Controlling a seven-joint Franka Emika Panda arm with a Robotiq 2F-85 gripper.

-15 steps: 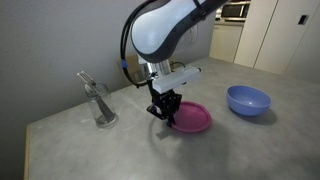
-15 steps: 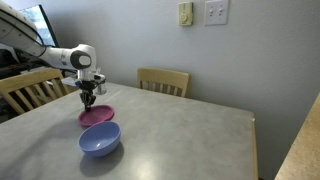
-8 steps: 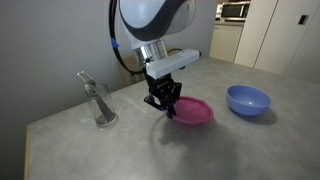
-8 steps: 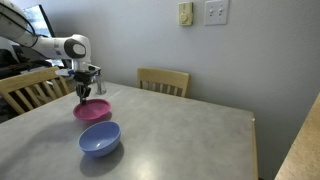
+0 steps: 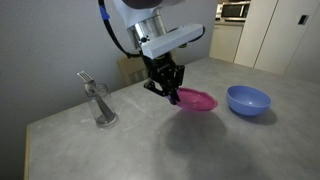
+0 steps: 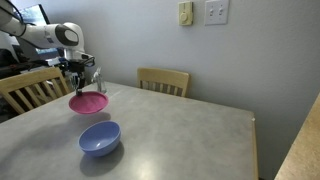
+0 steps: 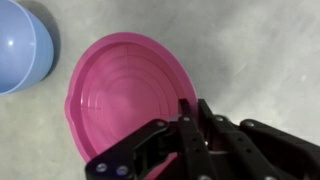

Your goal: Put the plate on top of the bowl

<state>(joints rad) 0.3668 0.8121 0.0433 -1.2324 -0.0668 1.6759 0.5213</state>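
Hand (image 5: 174, 96) pinches plate (image 5: 199, 101) rim, held above table (image 5: 130, 145)

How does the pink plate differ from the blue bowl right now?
The plate is magenta and nearly flat; the bowl is periwinkle blue and deeper, with a curved wall. The plate hangs above the table, pinched at its rim by the fingers; the bowl sits on the table, untouched. Both are round and plain.
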